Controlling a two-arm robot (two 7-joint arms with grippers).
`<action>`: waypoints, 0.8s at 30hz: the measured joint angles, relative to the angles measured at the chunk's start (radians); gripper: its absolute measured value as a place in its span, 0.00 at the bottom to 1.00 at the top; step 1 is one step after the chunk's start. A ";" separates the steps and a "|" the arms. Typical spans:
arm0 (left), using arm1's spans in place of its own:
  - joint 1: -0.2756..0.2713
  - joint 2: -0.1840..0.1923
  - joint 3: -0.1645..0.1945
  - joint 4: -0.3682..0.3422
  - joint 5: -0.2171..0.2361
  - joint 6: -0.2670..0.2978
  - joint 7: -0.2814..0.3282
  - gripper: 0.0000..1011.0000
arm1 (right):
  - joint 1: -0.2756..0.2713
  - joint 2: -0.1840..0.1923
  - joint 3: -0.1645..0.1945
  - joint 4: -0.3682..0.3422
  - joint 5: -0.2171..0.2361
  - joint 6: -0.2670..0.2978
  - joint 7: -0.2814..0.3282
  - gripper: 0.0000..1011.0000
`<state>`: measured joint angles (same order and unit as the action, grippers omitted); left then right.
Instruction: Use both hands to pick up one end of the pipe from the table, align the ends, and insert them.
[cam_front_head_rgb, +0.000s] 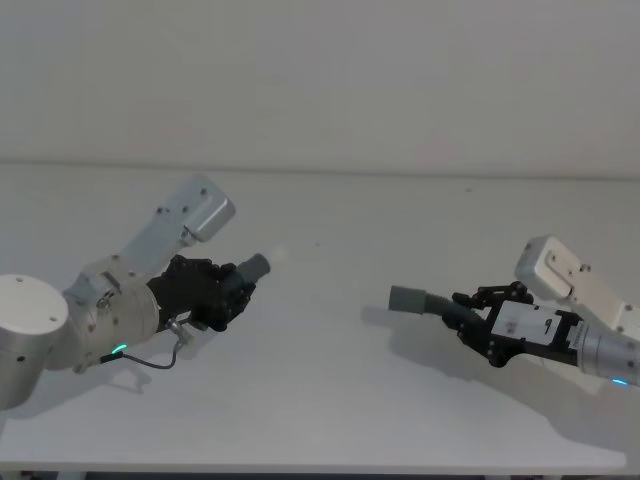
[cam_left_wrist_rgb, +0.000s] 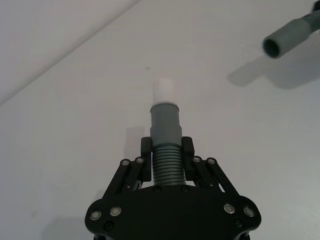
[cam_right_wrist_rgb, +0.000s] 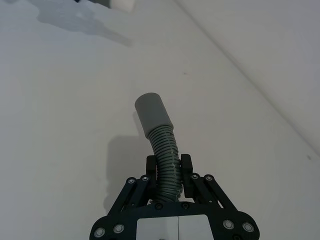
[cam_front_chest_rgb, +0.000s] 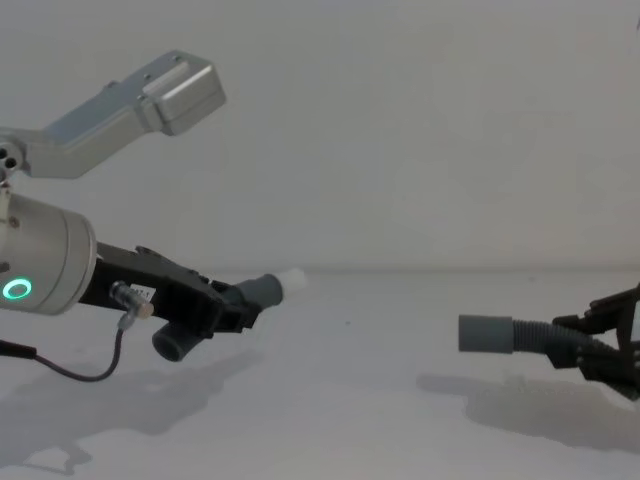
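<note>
From the head view, both pipe pieces are already off the bench (cam_front_head_rgb: 330, 400) and held in the air, so the pick-up is done and the step in hand is aligning the ends: the left gripper (cam_front_head_rgb: 232, 292) is closed on the left pipe piece (cam_front_head_rgb: 252, 272), whose white-tipped cuff points toward the right, while the right gripper (cam_front_head_rgb: 468, 312) is closed on the right pipe piece (cam_front_head_rgb: 425, 302), its grey cuff reaching toward the left; the two ends are well apart. In the left wrist view, the left gripper (cam_left_wrist_rgb: 166, 162) clamps the ribbed middle of its piece (cam_left_wrist_rgb: 165, 145), with the smooth cuff and a white tip (cam_left_wrist_rgb: 163, 91) standing out past the fingertips, and the open round mouth of the other piece (cam_left_wrist_rgb: 282, 42) shows farther off. In the right wrist view, the right gripper (cam_right_wrist_rgb: 170, 172) pinches the ribbed section of its piece (cam_right_wrist_rgb: 160, 135), which bends so that the cuff leans off the gripper's axis. In the chest view, the left gripper (cam_front_chest_rgb: 225, 310) holds its piece (cam_front_chest_rgb: 262, 291) tilted upward, while the right piece (cam_front_chest_rgb: 500, 333) lies about level near the right gripper (cam_front_chest_rgb: 580, 345), and somewhat lower. The next move, as I judge it, calls for levelling the left piece, bringing both cuffs onto one line, then closing the gap so the white tip enters the open mouth.
</note>
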<state>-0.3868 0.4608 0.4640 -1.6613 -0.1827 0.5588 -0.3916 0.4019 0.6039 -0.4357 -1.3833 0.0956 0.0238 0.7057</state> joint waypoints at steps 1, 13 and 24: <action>-0.008 0.010 0.007 0.005 0.001 -0.012 -0.020 0.34 | 0.006 0.001 -0.006 0.007 0.000 -0.009 0.014 0.28; -0.058 0.057 0.056 0.056 0.005 -0.101 -0.146 0.34 | 0.052 -0.004 -0.045 0.045 0.014 -0.038 0.090 0.28; -0.099 0.079 0.090 0.106 -0.004 -0.175 -0.232 0.34 | 0.094 -0.019 -0.065 0.074 0.048 -0.040 0.145 0.28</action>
<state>-0.4861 0.5402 0.5543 -1.5550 -0.1864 0.3835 -0.6238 0.4956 0.5845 -0.5010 -1.3097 0.1436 -0.0164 0.8506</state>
